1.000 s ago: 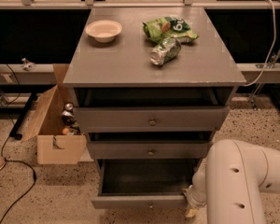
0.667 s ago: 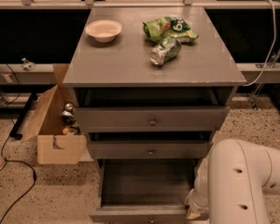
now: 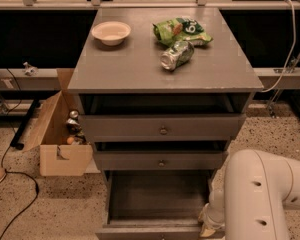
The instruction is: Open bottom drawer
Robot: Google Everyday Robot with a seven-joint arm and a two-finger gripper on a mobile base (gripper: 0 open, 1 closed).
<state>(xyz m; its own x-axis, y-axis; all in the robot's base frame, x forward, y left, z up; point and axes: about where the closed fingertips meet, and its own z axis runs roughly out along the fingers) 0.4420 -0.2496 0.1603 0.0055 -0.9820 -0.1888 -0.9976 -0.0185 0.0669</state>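
The grey cabinet has three drawers. The bottom drawer (image 3: 157, 199) stands pulled far out, its inside bare; its front panel (image 3: 150, 232) lies at the picture's bottom edge, the knob cut off. The top drawer (image 3: 162, 127) and middle drawer (image 3: 161, 160) stand slightly out, each with a small round knob. My white arm (image 3: 262, 199) fills the lower right. My gripper (image 3: 208, 224) is at the bottom drawer's right front corner, mostly hidden by the arm.
On the cabinet top (image 3: 140, 69) lie a beige bowl (image 3: 111, 32), a green chip bag (image 3: 182, 30) and a crushed can (image 3: 176, 55). An open cardboard box (image 3: 62, 134) with items stands left of the cabinet. A cable (image 3: 20, 184) runs over the floor.
The bottom drawer has slid further out toward the camera, its front panel now at the picture's edge. My arm has drawn back with it.
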